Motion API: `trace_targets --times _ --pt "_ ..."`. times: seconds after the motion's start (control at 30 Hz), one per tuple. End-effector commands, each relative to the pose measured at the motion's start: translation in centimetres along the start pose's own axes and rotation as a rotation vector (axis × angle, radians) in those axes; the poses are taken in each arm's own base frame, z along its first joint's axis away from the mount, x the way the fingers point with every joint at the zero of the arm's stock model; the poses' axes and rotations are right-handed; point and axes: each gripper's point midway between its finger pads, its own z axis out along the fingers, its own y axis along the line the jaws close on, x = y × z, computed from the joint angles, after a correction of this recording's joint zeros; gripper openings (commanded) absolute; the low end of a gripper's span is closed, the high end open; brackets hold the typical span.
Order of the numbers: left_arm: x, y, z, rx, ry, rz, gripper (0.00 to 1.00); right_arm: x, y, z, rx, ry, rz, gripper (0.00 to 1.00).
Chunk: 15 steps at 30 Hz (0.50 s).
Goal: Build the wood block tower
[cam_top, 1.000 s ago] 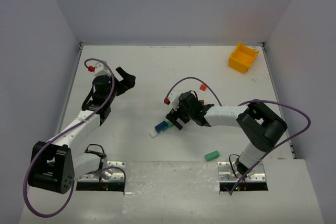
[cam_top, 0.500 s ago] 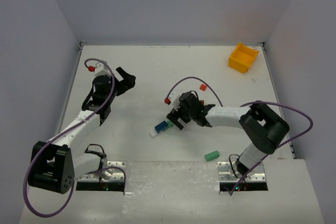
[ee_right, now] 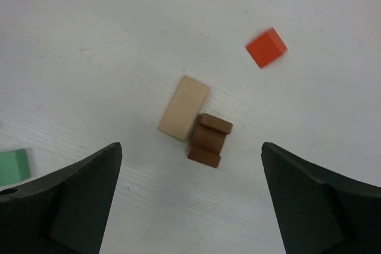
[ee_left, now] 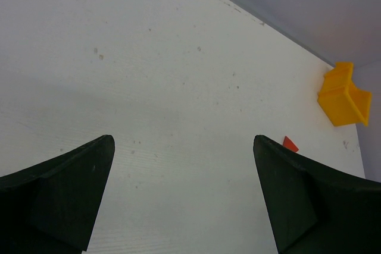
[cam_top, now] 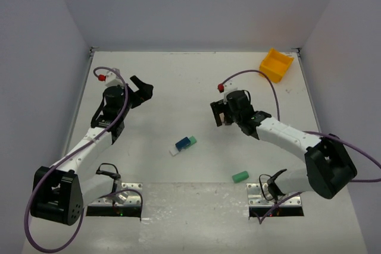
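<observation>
A short row of white, blue and teal blocks [cam_top: 183, 144] lies mid-table. A green block [cam_top: 240, 176] lies near the right arm's base. My right gripper [cam_top: 221, 115] is open above the table, apart from that row. In the right wrist view it [ee_right: 190, 150] hangs open over a tan block [ee_right: 184, 107] touching a brown notched block [ee_right: 209, 140], with a red block [ee_right: 266, 47] beyond and a green block [ee_right: 13, 166] at the left edge. My left gripper [cam_top: 141, 90] is open and empty at the far left; its wrist view [ee_left: 182, 141] shows bare table.
A yellow bin [cam_top: 275, 65] stands at the back right corner and also shows in the left wrist view [ee_left: 343, 94], with a red block [ee_left: 290, 143] near it. White walls close the table's back and sides.
My right arm has swung up and to the right, away from the white, blue and teal row. The left arm has not moved.
</observation>
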Motion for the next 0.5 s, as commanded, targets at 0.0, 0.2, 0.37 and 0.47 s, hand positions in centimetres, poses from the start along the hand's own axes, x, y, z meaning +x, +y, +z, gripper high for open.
trace_targets --times 0.0,0.2,0.37,0.47 --pt "-0.5 -1.5 -0.6 0.066 -0.015 0.002 1.0 2.9 -2.7 -0.2 0.107 0.119 0.271 0.99" --pt "-0.1 -2.3 -0.6 0.106 0.008 -0.001 1.0 4.9 -2.6 1.1 0.065 0.2 0.371 0.98" --pt "0.1 -2.5 -0.6 0.12 0.017 -0.003 1.0 5.3 -2.3 2.6 0.056 0.243 0.37 0.84" --pt "0.0 -2.6 -0.6 0.122 0.014 -0.003 1.0 5.9 -2.5 3.0 0.073 0.263 0.367 0.78"
